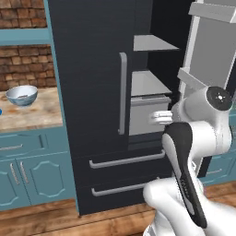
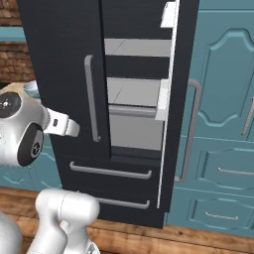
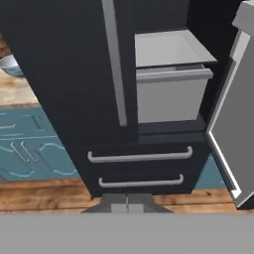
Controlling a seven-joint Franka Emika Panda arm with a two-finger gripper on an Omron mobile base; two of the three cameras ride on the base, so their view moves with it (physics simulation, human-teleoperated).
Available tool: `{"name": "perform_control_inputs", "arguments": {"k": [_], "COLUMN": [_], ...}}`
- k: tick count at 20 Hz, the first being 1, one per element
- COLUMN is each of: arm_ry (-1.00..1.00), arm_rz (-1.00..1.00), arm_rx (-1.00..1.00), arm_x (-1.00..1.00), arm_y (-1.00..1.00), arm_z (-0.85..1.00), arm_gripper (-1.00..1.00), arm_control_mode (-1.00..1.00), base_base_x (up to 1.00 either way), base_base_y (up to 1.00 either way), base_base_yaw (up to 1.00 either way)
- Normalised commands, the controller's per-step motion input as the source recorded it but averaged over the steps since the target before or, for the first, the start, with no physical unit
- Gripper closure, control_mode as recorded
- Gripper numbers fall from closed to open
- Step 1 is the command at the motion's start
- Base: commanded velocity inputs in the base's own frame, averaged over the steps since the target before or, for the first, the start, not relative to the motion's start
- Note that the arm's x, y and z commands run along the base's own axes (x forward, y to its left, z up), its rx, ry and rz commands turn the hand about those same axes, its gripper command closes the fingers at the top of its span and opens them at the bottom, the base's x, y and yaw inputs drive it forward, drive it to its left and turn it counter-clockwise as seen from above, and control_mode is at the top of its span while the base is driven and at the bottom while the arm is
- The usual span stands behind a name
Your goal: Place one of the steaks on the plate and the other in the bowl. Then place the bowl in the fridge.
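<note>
The black fridge (image 1: 92,69) stands straight ahead, its left door closed behind a long grey handle (image 1: 122,92) and its right door (image 2: 171,109) swung open. Grey shelves (image 1: 148,82) and a grey drawer (image 3: 171,96) show inside. The white bowl (image 1: 21,95) with the blue pattern sits on the beige stone counter (image 1: 32,115) left of the fridge, far from my hand. A sliver of the blue plate (image 1: 1,111) pokes in at the counter's left edge. The steaks are hidden. My gripper (image 3: 127,205) is shut and empty, hovering level in front of the fridge.
Teal cabinets (image 1: 27,170) with grey handles run under the counter, and more teal cabinets (image 2: 223,124) stand right of the fridge. Two lower fridge drawers (image 3: 141,168) are closed. The floor (image 1: 69,221) is wood planks. A brick wall (image 1: 23,64) backs the counter.
</note>
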Motion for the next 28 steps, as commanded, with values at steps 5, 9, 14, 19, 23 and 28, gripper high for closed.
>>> {"name": "perform_control_inputs", "arguments": {"k": [5, 9, 14, 19, 23, 28], "arm_ry": [0.00, 0.00, 0.00, 0.00, 0.00, 0.00], "arm_rz": [0.02, 0.00, 0.00, 0.00, 0.00, 0.00], "arm_rx": [0.02, 0.00, 0.00, 0.00, 0.00, 0.00], "arm_x": [-0.36, 0.00, 0.00, 0.00, 0.00, 0.00], "arm_y": [0.00, 0.00, 0.00, 0.00, 0.00, 0.00], "arm_z": [0.01, 0.00, 0.00, 0.00, 0.00, 0.00], "arm_gripper": [1.00, 1.00, -1.00, -1.00, -1.00, -1.00], "arm_control_mode": [1.00, 1.00, 1.00, 1.00, 1.00, 1.00], "base_base_x": [-0.10, 0.02, 0.30, 0.70, 0.93, 1.00], "base_base_y": [0.43, 1.00, 1.00, 1.00, 0.99, 0.58], "base_base_yaw": [0.02, 0.00, 0.00, 0.00, -0.06, -0.19]}}
